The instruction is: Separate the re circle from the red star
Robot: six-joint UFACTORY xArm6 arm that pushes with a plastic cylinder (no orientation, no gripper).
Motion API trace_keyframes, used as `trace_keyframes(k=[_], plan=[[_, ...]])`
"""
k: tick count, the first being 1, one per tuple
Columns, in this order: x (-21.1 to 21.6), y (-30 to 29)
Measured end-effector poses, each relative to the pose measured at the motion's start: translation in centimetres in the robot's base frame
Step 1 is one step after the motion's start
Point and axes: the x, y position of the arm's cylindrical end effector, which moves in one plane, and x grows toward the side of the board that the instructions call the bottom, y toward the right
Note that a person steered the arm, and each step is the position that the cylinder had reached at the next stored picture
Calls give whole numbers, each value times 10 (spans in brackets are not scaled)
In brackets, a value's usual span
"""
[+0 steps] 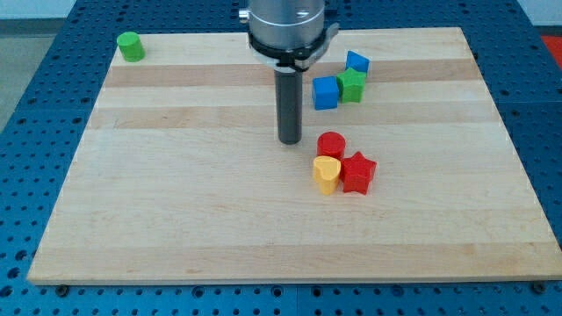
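this looks like a robotics lab bench. a pale wooden board [176, 219] lies flat on a blue perforated metal table [35, 96], its grid of mounting holes showing on every side of the board. above the board's top edge hangs a machined metal arm mount [288, 26] carrying a dark rod. small coloured toy blocks sit on the board, as test pieces.

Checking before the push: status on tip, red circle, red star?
My tip just left of the red circle, not touching. Red circle against red star, unseparated. Yellow block packed against both.
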Motion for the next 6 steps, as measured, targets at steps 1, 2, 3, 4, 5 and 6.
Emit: trace_keyframes(k=[1,2,3,4,5,6], plan=[[7,-8],[31,-9],[46,-10],[44,31],[37,86],[30,108]])
